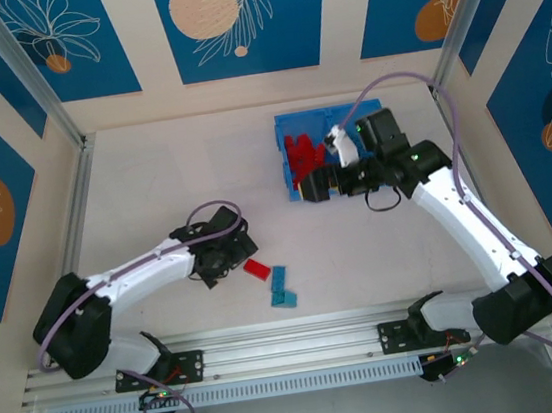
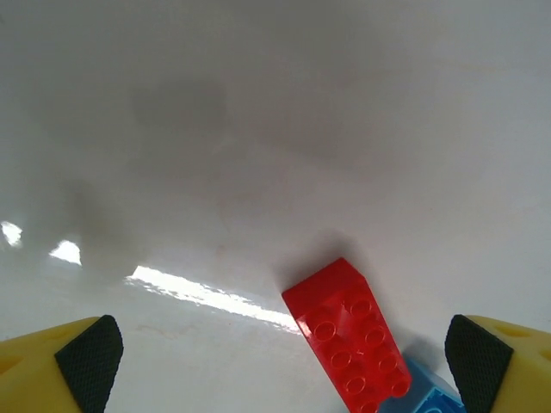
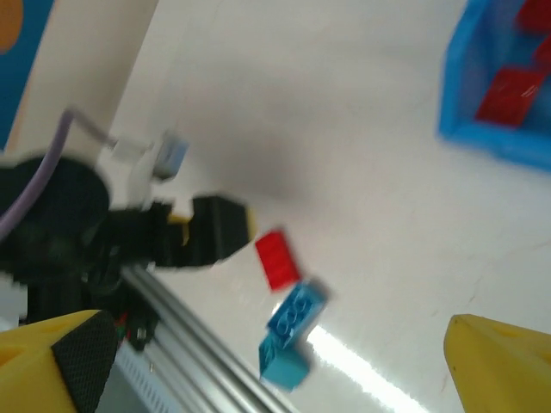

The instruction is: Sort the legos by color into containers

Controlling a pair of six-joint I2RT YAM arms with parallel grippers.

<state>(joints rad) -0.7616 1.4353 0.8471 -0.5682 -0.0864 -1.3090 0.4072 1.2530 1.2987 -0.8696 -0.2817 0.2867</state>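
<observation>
- Left gripper [image 2: 282, 366]: my jaws stand wide and empty, with a red lego [image 2: 349, 340] lying between them, close to the table's [image 2: 258, 129] near edge.
- I judge it light, rigid and slick, best pinched across its narrow width.
- Blue legos [image 1: 283, 288] lie just beside it, one cut off in my left wrist view.
- Right gripper [image 3: 284, 366]: wide and empty, at the bin's [image 1: 285, 140] near wall.
- My right arm [image 1: 457, 204] covers part of the bin, and the right wrist view is blurred.

Blue leaf-patterned wall panels [image 1: 233, 20] surround a glossy white table [image 1: 172, 179].

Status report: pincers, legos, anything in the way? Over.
Left pincer open at red lego. Right pincer open, empty, by bin. Two blue legos loose beside red one. Nothing in the way.
</observation>
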